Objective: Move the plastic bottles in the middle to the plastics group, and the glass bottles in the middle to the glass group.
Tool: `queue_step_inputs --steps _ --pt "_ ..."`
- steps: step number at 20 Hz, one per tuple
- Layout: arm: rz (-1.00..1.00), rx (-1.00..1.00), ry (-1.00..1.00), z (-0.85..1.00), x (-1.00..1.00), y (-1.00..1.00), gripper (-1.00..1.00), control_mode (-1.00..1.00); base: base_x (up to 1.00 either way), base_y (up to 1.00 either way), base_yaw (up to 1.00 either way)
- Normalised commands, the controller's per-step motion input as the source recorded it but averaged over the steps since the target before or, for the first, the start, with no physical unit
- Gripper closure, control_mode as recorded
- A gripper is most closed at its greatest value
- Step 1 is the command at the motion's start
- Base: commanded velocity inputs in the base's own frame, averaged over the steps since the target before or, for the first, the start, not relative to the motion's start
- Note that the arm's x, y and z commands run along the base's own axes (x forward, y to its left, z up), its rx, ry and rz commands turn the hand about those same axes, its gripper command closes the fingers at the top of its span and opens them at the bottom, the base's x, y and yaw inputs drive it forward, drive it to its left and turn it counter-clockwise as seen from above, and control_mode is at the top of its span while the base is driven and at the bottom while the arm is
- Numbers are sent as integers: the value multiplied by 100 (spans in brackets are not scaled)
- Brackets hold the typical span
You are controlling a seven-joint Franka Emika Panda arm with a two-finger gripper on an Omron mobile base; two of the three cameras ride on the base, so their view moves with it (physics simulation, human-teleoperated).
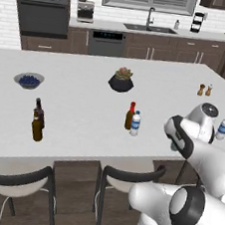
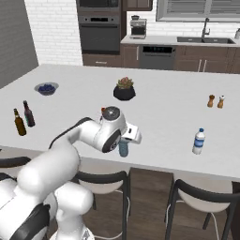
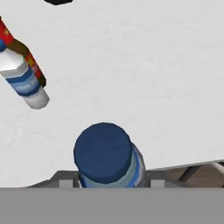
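A teal-blue plastic bottle with a dark blue cap stands between my gripper's jaws, which are shut on it. It hangs close to the counter's front edge, under my hand. In the middle of the counter a clear plastic bottle with a blue label stands against the red-capped brown glass bottle; both also appear at the left of the hand view. The plastics group's water bottle is to the right. The two brown glass bottles stand far left.
A dark pot with a plant sits mid-counter, a bowl of blueberries at the left, two small shakers at the far right. Stools stand under the front edge. My own arm hides part of the counter's middle.
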Motion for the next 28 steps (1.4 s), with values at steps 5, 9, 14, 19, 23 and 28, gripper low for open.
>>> queue_step_inputs --steps 5,9,14,19,23,28 --pt "0 -5 10 9 21 -88 100 -100 0 0 0" --pt "0 -5 6 0 6 -67 100 -100 0 0 0" --pt "0 -4 1 0 16 -29 100 -100 0 0 0" --pt "0 0 -9 0 30 -36 100 -100 0 0 0" --pt "0 1 -6 -2 34 -59 100 -100 0 0 0" --pt "0 0 -2 0 30 -55 100 -100 0 0 0"
